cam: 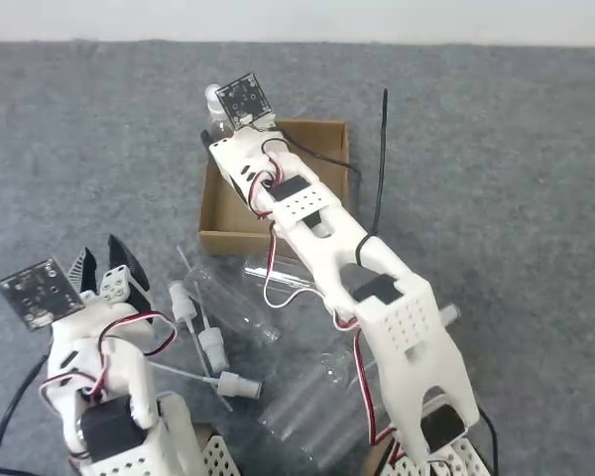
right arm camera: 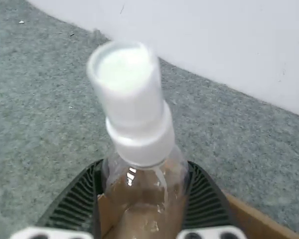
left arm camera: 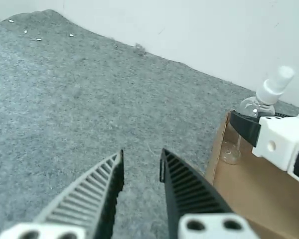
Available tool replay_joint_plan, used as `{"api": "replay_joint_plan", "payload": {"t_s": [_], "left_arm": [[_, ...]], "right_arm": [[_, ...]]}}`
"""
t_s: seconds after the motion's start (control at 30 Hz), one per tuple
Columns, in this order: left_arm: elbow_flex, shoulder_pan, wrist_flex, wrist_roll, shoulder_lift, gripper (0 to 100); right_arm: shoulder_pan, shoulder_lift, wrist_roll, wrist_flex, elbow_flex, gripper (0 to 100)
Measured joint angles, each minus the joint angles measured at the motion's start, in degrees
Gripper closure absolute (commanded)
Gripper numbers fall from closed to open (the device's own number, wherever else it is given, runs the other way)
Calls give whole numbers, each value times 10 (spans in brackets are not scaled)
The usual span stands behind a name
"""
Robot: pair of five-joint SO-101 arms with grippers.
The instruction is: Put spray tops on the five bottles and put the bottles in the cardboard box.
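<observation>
My right gripper (right arm camera: 142,199) is shut on a clear bottle (right arm camera: 139,189) that carries a white spray top (right arm camera: 132,104). In the high view this bottle (cam: 216,101) stands upright at the far left corner of the cardboard box (cam: 322,134), with the right arm stretched over the box. The left wrist view shows the same bottle (left arm camera: 263,99) at the box's (left arm camera: 217,154) corner, held by the right gripper (left arm camera: 261,132). My left gripper (left arm camera: 142,172) is open with nothing in it, low over the carpet at the near left (cam: 101,266).
Clear bottles without tops (cam: 240,299) (cam: 307,402) lie on the grey carpet in front of the box. Three loose spray tops (cam: 183,300) (cam: 214,347) (cam: 240,385) with long tubes lie between the two arms. A black cable (cam: 382,159) runs beside the box.
</observation>
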Motion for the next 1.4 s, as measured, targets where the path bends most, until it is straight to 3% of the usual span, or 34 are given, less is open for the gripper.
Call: {"api": "replay_joint_plan", "payload": {"t_s": [0.53, 0.8, 1.4], "left_arm": [[0, 0, 0, 0, 0, 885], [0, 0, 0, 0, 0, 885], [0, 0, 0, 0, 0, 884]], "right_arm": [[4, 13, -2, 41, -23, 680], [4, 13, -2, 59, -23, 678], [4, -79, -25, 264, -23, 677]]}}
